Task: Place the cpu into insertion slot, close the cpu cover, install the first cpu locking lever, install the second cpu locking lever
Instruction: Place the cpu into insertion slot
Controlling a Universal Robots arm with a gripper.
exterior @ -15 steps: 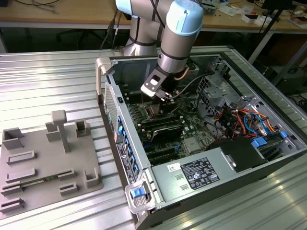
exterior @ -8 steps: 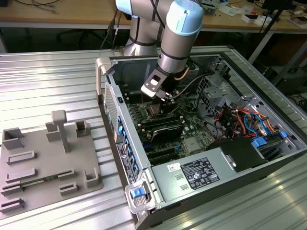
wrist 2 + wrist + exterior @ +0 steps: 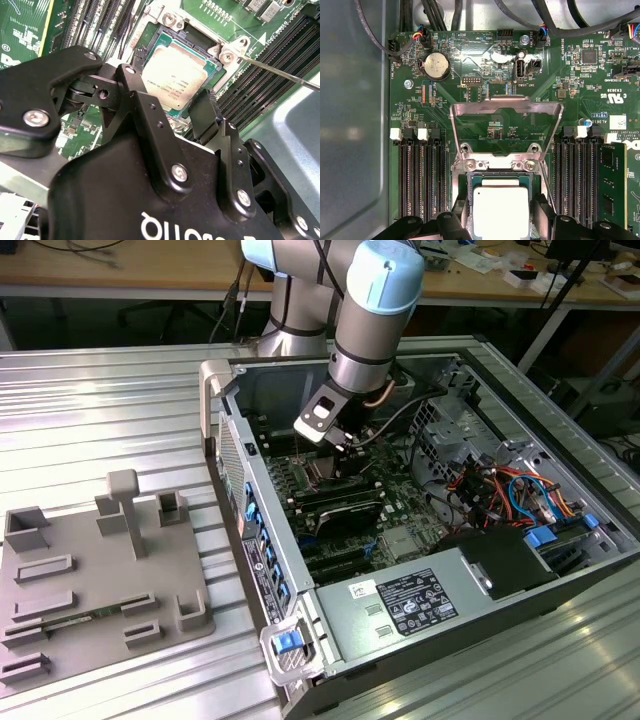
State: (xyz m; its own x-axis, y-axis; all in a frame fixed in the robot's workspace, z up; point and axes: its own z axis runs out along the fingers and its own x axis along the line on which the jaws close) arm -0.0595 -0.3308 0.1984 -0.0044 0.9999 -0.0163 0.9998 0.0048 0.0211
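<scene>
Metal bench (image 3: 100, 390), open PC case (image 3: 258, 575): cpu (image 3: 500, 210) is seated flat in insertion slot (image 3: 186, 39) and straddled by gripper (image 3: 175, 106). Jaws are parted, with a slim gap at each side. cpu cover (image 3: 506, 101) is raised beyond the chip.

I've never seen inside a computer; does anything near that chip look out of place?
Nothing looks damaged. The cpu sits squarely in the insertion slot; the cpu cover is swung open, not yet closed.

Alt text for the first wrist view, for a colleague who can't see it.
The cpu lies in the insertion slot, the claw straddling it. The cpu cover stands open beyond it on the green motherboard, with black memory slots either side.
</scene>
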